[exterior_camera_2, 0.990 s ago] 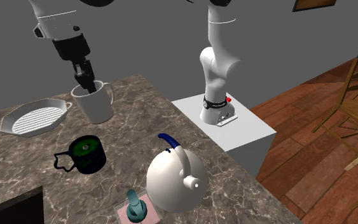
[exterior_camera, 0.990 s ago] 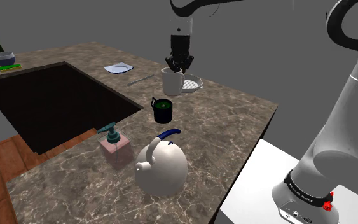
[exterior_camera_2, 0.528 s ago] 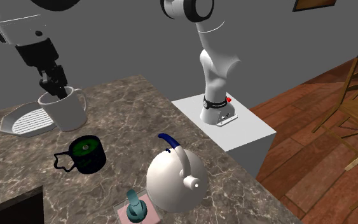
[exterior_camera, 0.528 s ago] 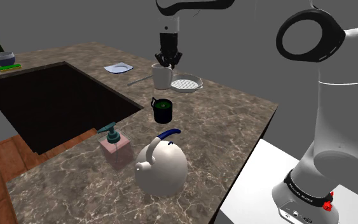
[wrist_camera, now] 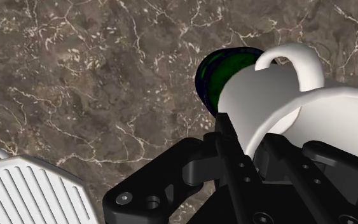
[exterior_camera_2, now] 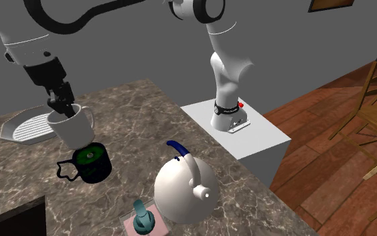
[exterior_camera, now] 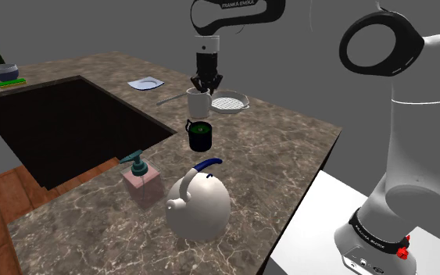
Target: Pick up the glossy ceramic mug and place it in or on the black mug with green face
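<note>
While one mug (exterior_camera: 198,102) hangs, another (exterior_camera: 200,137) stands.

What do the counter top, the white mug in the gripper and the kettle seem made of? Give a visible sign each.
The counter top looks like polished stone, probably marble: brown with pale veins. The white mug is smooth and plain, possibly glazed ceramic; the look leaves it open. The kettle has a smooth white body with soft sheen: enamel or ceramic, unclear which.
</note>
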Controlling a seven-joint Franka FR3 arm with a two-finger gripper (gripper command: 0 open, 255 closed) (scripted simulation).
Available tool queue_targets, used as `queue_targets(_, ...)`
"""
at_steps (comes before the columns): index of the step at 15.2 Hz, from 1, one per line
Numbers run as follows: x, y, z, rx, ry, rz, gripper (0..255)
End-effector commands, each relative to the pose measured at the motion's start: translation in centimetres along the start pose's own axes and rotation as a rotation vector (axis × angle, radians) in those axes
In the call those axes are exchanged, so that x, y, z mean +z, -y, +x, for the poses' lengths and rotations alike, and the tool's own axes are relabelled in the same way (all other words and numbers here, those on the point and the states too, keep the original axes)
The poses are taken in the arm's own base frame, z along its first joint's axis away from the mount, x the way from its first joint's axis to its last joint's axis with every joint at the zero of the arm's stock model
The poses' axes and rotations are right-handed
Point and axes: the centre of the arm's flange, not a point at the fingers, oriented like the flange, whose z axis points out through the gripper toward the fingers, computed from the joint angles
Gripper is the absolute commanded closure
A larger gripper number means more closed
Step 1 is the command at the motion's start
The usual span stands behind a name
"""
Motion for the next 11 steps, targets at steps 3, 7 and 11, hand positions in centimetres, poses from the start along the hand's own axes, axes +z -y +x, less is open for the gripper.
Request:
queue_targets(3,2.1,-0.2,0.1,0.0,-0.001,0.0,255)
queue_targets(7,4.2,-0.3,0.4,0.0,-0.001,0.0,255)
queue_targets(11,4.5,-0.3,0.4,0.0,-0.001,0.0,255)
